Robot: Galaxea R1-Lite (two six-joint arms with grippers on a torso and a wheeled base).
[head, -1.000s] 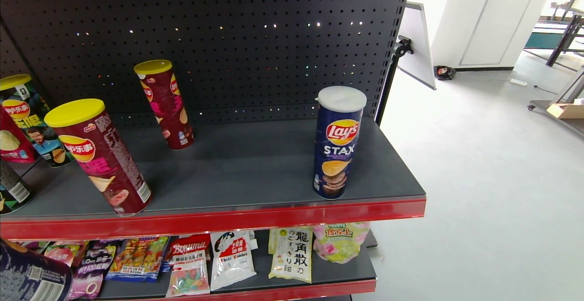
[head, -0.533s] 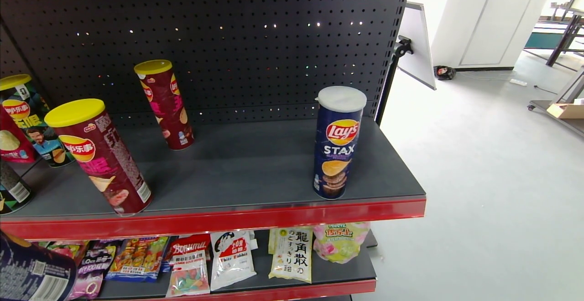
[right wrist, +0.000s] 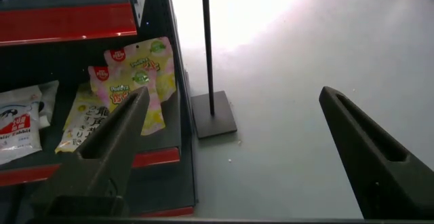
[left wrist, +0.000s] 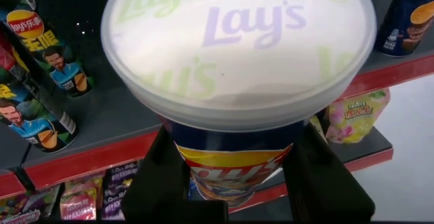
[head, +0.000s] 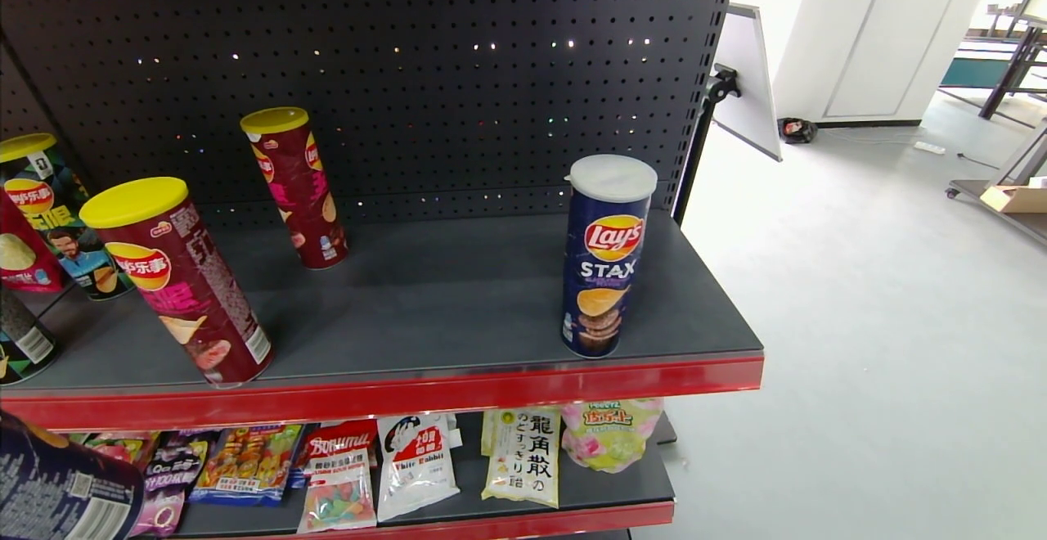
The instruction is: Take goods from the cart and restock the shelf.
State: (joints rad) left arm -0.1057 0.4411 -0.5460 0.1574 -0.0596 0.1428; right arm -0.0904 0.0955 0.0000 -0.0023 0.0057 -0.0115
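Note:
My left gripper (left wrist: 234, 180) is shut on a dark blue chip can (left wrist: 237, 61) with a pale translucent lid, one black finger (left wrist: 159, 173) on each side of its body. The same can (head: 57, 491) pokes in at the lower left of the head view, below the red front edge of the grey shelf (head: 458, 294). A matching blue can (head: 605, 262) stands upright near the shelf's right front. My right gripper (right wrist: 237, 149) is open with nothing between its fingers, over the pale floor beside the shelf's lower end.
Two maroon cans with yellow lids (head: 176, 278) (head: 294, 188) stand on the shelf's left half, with further cans (head: 49, 213) at the far left. Snack bags (head: 523, 458) lie in the lower tier. A black pegboard (head: 409, 74) backs the shelf. Bare shelf lies between the maroon cans and the blue can.
The held can at the head view's lower left has crept to the right. Nothing on the shelf has moved.

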